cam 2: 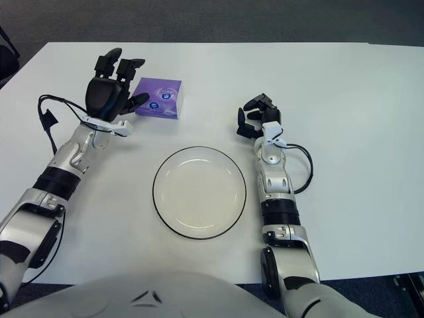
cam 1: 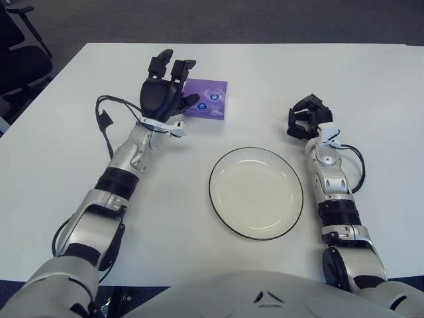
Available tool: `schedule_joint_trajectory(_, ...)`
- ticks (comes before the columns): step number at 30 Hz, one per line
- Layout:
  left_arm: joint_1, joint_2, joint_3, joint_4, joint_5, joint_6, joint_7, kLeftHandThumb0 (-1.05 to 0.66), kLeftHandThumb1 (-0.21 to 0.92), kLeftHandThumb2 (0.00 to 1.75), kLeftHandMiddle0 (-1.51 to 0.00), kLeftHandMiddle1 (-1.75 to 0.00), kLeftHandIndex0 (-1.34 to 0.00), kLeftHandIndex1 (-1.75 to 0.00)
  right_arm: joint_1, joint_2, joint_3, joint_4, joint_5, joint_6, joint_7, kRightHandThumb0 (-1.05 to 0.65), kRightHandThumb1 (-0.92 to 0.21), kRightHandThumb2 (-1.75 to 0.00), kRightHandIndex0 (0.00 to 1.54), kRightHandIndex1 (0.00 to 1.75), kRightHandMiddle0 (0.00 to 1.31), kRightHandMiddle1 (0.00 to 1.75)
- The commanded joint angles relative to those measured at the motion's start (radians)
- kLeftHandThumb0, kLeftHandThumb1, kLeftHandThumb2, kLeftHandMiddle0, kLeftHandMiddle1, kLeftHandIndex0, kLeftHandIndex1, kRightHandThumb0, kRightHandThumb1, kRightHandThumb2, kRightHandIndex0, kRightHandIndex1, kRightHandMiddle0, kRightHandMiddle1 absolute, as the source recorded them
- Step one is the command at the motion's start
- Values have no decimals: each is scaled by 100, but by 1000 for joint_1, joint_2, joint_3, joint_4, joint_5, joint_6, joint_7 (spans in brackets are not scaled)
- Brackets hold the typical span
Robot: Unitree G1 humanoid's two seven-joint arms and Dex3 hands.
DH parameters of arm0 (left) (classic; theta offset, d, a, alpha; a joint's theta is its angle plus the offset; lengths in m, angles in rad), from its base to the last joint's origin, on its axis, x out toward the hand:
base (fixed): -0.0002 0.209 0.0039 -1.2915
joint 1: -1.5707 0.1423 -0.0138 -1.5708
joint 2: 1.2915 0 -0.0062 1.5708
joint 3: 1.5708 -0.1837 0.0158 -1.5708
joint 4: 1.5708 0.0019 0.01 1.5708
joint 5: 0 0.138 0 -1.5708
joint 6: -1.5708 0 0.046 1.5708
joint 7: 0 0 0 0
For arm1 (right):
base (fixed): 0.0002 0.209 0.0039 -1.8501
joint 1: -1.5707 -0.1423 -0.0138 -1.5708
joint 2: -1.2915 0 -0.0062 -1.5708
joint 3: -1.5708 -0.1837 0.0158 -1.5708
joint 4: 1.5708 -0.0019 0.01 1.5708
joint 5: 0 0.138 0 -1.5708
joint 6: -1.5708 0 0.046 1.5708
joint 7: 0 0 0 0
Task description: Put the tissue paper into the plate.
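The tissue paper is a flat purple packet [cam 1: 208, 99] lying on the white table [cam 1: 371, 86] behind and to the left of the plate. The plate [cam 1: 256, 192] is round, white with a dark rim, and holds nothing. My left hand [cam 1: 167, 86] is raised just left of the packet, fingers spread, with its thumb tip at the packet's left edge; it grips nothing. My right hand [cam 1: 306, 119] shows to the right of the plate's far side, fingers curled and holding nothing.
A black office chair [cam 1: 16, 46] stands beyond the table's far left corner. A black cable [cam 1: 106, 122] loops beside my left forearm. The table's front edge runs close to my body.
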Motion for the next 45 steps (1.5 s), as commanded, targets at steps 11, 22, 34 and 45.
schedule_joint_trajectory(11,-134,29,-46,86,-147,-165,-255,-105,92,67,0,-16,0,-58,80,22,-1,74,8,-25,3,-45,-42,-118,118,175,53,175)
schedule_joint_trajectory(22,-289,8,-89,373,-254,-378,-418,-105,92,77,0,-7,0,-31,83,28,-4,79,10,-35,-3,-45,-42,-119,120,175,53,175)
schedule_joint_trajectory(34,-410,-62,-94,591,-326,-435,-524,-105,92,69,0,-2,0,-23,86,28,-1,92,4,-60,-3,-45,-41,-120,121,175,54,175)
schedule_joint_trajectory(45,-467,-99,-122,698,-305,-399,-547,-104,92,71,0,-2,0,-23,93,34,3,85,7,-63,-5,-45,-40,-121,123,175,55,175)
